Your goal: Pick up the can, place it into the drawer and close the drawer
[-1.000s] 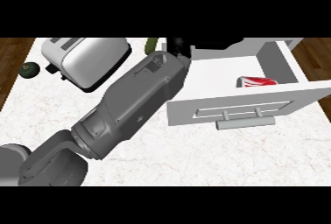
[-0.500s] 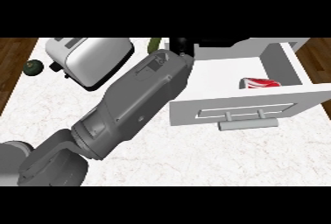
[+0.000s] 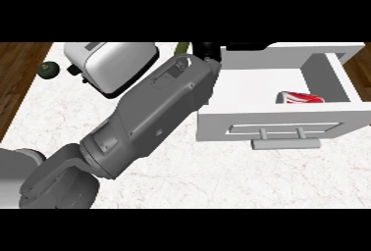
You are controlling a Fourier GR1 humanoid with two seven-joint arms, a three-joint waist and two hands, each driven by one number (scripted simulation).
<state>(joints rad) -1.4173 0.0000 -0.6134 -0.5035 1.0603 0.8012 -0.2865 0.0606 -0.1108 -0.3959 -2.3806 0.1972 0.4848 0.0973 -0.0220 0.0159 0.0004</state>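
- We see one grey forearm [image 3: 156, 117] crossing the bench [image 3: 217, 181] from 7 o'clock toward 1 o'clock, its wrist ending just beside the back left corner of the open drawer [image 3: 279, 122].
- Only a small black part of the hand [image 3: 206, 49] shows past the wrist, at 12 o'clock along the top edge of the view; we cannot tell which hand it is, how far open its fingers are, or whether it touches anything.
- The can [image 3: 299, 98], red with white markings, lies on its side inside the drawer, against the front wall at about 2 o'clock from the view's centre.
- We can read no lettering on the can; its markings are too small to make out.
- The drawer is white, stands pulled out, and carries a grey bar handle [image 3: 284, 143] on its front panel.
- A silver toaster [image 3: 109, 61] sits at 11 o'clock, just clear of the forearm.
- A small dark green round object [image 3: 48, 69] lies at 10 o'clock at the bench's left edge.
- The bench top is white marble with faint reddish veining; brown wooden floor [image 3: 18, 83] shows beyond it at left and at the upper right corner.
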